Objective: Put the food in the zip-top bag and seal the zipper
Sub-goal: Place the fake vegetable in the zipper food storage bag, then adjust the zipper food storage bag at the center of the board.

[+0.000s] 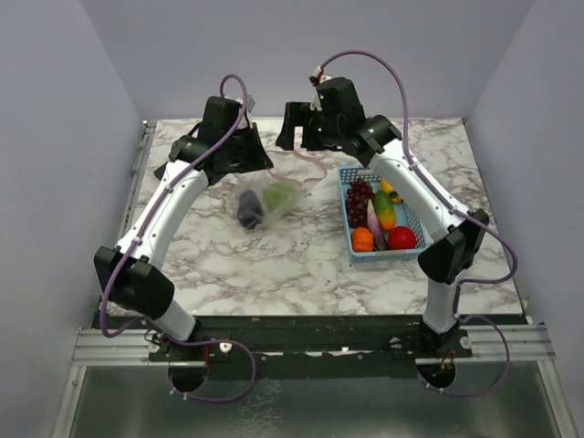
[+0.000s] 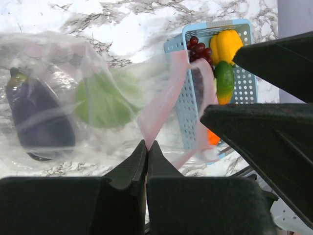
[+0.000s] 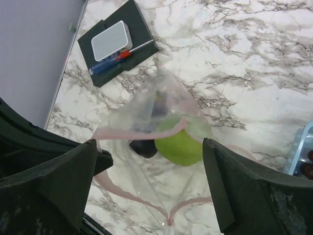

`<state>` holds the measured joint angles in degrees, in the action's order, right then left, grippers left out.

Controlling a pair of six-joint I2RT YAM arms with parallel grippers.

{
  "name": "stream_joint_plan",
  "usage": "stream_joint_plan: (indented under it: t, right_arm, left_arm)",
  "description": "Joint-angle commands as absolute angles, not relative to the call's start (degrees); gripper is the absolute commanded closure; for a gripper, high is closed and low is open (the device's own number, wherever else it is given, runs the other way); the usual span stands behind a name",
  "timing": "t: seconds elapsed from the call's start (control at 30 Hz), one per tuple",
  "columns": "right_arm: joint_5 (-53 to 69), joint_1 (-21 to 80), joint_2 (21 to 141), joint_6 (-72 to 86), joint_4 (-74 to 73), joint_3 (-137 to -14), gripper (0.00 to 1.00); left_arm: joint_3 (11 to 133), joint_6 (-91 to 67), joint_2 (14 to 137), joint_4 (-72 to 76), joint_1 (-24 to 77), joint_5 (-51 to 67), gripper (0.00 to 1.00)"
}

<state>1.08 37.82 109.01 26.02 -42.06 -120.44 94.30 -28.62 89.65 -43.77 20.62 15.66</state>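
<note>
Left wrist view puts the zip-top bag [image 2: 73,98] just ahead of the camera, lying on the marble worktop [image 1: 274,265] left of centre with its mouth lifted. Inside it are a purple eggplant [image 2: 39,122] and the green cabbage [image 2: 102,100], side by side. The zipper [image 2: 161,107] runs up as a pink strip into the left pincer [image 2: 147,147], whose jaws are pressed together on it. That hold probably serves to raise one lip so the mouth gapes; from the right wrist the strip does form an open loop around the two pieces.

The right pincer [image 3: 149,146] hangs above that opening with its jaws spread wide and nothing between them. My reading is that it is free to fetch the next piece.

The blue basket [image 1: 383,259] sits well to the right, holding grapes [image 1: 359,193], a tomato [image 1: 402,238], a pumpkin [image 1: 362,239] and other pieces. Bare worktop lies between basket and bag, giving a free path. A screwdriver [image 3: 115,58] on a dark block [image 3: 142,29] rests near the far left edge, apart from the bag.
</note>
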Motion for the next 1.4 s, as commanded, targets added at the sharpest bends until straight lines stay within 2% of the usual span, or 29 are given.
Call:
stream_joint_plan:
  t: [0.0, 0.33, 0.77, 1.13, 1.37]
  right_arm:
    - [2.4, 38.1, 112.1, 26.5, -41.6, -123.4, 0.06]
    - [1.9, 38.0, 108.2, 26.3, -40.8, -120.0, 0.06]
    - [5.6, 38.1, 93.6, 29.0, -38.8, -101.3, 0.11]
    - [14.5, 38.0, 84.9, 42.1, -28.7, -81.0, 0.22]
    - [17.1, 38.0, 84.7, 51.9, -21.1, -75.2, 0.27]
  left_arm:
    - [95.3, -28.1, 88.8, -43.4, 20.4, 17.2, 1.0]
    - [95.7, -28.0, 89.5, -43.2, 20.4, 17.3, 1.0]
    - [95.4, -28.1, 89.2, -43.2, 20.4, 16.9, 1.0]
    - [94.3, -28.7, 88.4, -43.1, 20.4, 16.5, 1.0]
    - [92.7, -29.3, 86.8, -42.7, 20.4, 16.4, 1.0]
